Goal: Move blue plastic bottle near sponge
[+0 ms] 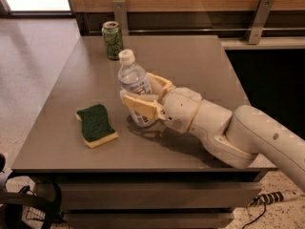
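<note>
The blue plastic bottle (134,82) is clear with a white cap and a printed label. It stands upright, slightly tilted, between my fingers near the middle of the grey table (200,56). My gripper (141,91) reaches in from the right and is shut on the bottle's lower body, one finger (139,105) in front and one behind. The sponge (96,124), dark green on top over pale yellow foam, lies flat on the table a short way left of the bottle.
A green drink can (112,40) stands at the table's back left. My white arm (238,132) stretches across the right front of the table. A wooden wall with metal brackets (256,14) runs behind the table. Cables and a power strip lie on the floor.
</note>
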Controlling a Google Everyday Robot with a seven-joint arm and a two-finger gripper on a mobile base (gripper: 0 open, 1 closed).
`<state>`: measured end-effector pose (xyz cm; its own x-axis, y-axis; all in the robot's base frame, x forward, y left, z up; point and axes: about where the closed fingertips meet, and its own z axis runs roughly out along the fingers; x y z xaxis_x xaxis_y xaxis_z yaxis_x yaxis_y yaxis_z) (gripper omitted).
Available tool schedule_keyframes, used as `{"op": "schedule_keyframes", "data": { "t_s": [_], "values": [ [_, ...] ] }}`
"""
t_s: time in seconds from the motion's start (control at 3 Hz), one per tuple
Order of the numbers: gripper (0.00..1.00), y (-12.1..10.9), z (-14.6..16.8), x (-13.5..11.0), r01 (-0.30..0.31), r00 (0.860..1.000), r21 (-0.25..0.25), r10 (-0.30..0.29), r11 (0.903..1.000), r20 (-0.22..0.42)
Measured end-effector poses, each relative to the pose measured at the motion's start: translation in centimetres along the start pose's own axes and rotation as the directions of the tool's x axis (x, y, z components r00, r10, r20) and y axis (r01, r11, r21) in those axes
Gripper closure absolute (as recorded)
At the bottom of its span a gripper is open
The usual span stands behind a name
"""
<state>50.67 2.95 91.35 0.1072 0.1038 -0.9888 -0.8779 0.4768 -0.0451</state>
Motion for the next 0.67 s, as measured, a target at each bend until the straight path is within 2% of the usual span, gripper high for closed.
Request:
{"op": "schedule_keyframes", "data": {
  "t_s": [0.33,0.67],
  "values": [
    [1.00,0.09,-0.40,0.50,-0.006,1.000,0.024,0.006,0.9997,-0.004],
    [0.84,0.09,-0.38,0.37,-0.006,1.000,0.024,0.006,0.9997,-0.004]
  ]
}}
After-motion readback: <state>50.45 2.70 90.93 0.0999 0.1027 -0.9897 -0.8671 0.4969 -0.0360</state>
